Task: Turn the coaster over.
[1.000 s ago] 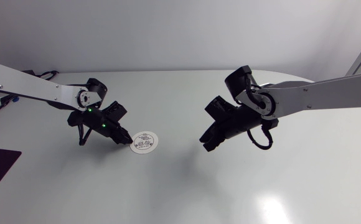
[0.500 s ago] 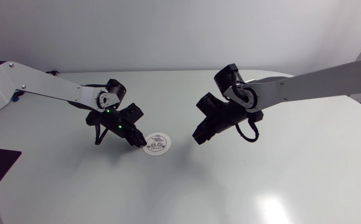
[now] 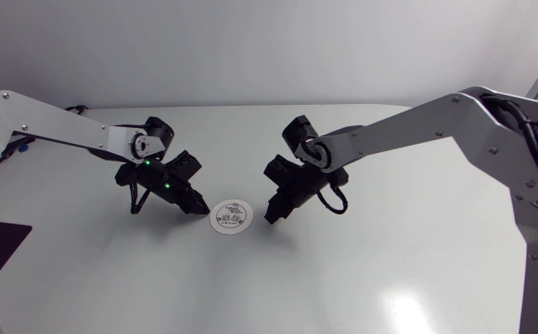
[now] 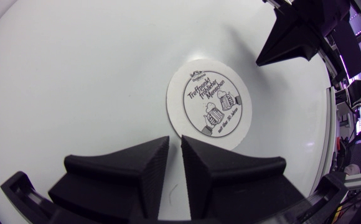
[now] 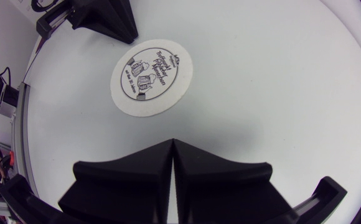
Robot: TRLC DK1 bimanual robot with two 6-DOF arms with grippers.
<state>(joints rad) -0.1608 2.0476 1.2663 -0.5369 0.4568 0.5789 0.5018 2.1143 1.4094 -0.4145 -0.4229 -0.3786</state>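
**One thin coaster, flat on the table, a claw at either side**

One round white coaster (image 3: 231, 217) is all we have to turn. It lies flat on the table (image 3: 390, 269), printed face up, a little left of and below the centre of the head view's frame. We judge it to be light card: stiff enough to keep its shape, yet easy to bend or crease, and likely to skate on the smooth top if pushed from one side only. With no lip standing proud, the rim looks like the only place to take hold. One side would need propping while the other is lifted.

Our left claw (image 3: 198, 210) sits at the coaster's left rim and our right claw (image 3: 271, 218) is near its right rim.

The head view gives that pairing but not the fingers. The left wrist view shows the left claw (image 4: 174, 140) drawn together to a thin slit and holding nothing. The coaster (image 4: 209, 104) is just ahead of its tips, and we cannot tell whether they touch. The right claw (image 4: 299, 37) shows beyond.

The right wrist view shows the right claw (image 5: 173, 142) fully closed and empty. Bare table separates it from the coaster (image 5: 151, 77), and the left claw (image 5: 106, 18) is at the far rim.
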